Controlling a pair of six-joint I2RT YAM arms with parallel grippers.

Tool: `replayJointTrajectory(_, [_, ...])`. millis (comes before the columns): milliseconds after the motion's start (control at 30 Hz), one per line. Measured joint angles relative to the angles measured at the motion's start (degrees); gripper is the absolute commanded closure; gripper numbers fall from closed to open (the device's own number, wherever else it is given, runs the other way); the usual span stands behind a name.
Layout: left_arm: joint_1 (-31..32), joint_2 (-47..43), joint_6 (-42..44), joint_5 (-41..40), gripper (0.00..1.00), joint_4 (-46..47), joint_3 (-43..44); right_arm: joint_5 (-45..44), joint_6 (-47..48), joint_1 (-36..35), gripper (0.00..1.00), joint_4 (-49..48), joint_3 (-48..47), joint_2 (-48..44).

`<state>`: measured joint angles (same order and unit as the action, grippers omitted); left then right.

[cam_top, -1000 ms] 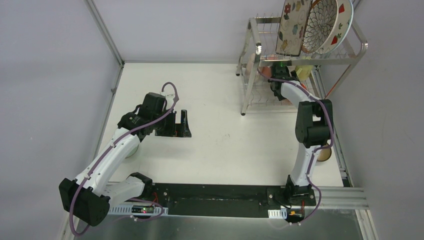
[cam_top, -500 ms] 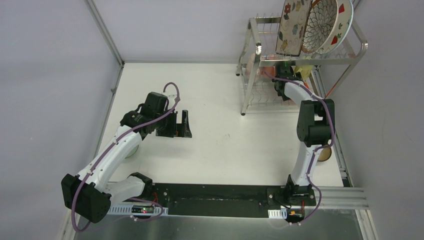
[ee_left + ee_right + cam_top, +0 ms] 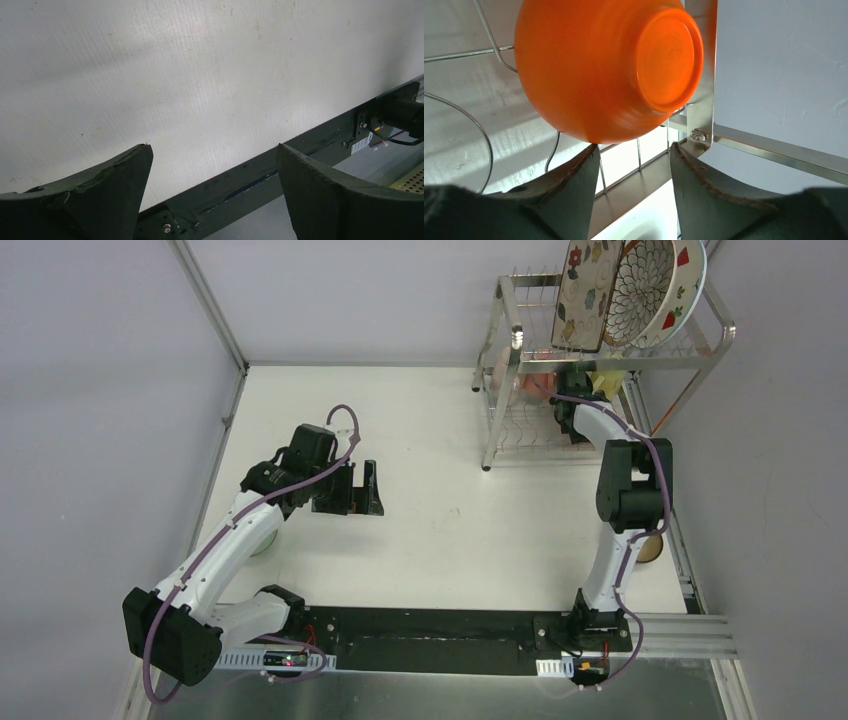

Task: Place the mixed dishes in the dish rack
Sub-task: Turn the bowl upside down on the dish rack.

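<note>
Well above the matte white surface [image 3: 450, 440], well apart from the rack: left fingers [image 3: 100, 195], blunt black wedges, spread wide and gripping nothing. At the surface's right edge, beside the right arm: a round dark brown bowl [image 3: 650, 548], half hidden. Farther back, inside the lower tier of the dish rack [image 3: 510, 335], all shiny silver wire and flat bars: right fingers [image 3: 569, 195], a half-open gap between them and nothing in it, tips just under a glossy orange bowl [image 3: 609, 65] tipped on its side, round foot toward the wrist camera; touching or not, cannot tell. Up on the slotted top shelf, standing on edge side by side: floral rectangular plate [image 3: 583, 295], brown-petal round plate [image 3: 640, 285], white strawberry plate [image 3: 688, 290].
</note>
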<state>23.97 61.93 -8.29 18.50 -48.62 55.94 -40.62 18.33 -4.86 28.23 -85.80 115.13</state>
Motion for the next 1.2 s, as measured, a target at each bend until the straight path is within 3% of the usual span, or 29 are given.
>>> replayJointTrajectory(200, [0.0,0.0,0.0,0.0,0.01,0.0,0.0,1.3,-2.2,0.2,0.39,2.1,0.1,-1.5])
replayJointTrajectory(333, [0.0,0.0,0.0,0.0,0.01,0.0,0.0,2.5,-3.2,0.2,0.54,3.2,0.1,-3.1])
replayJointTrajectory(500, [0.0,0.0,0.0,0.0,0.01,0.0,0.0,7.6,-3.7,0.2,0.6,3.1,0.1,-5.2])
replayJointTrajectory(667, [0.0,0.0,0.0,0.0,0.01,0.0,0.0,12.3,-3.5,0.0,0.74,2.0,0.0,-5.7])
replayJointTrajectory(1200, [0.0,0.0,0.0,0.0,0.01,0.0,0.0,19.5,0.0,-0.2,0.75,-7.5,-1.8,-2.8])
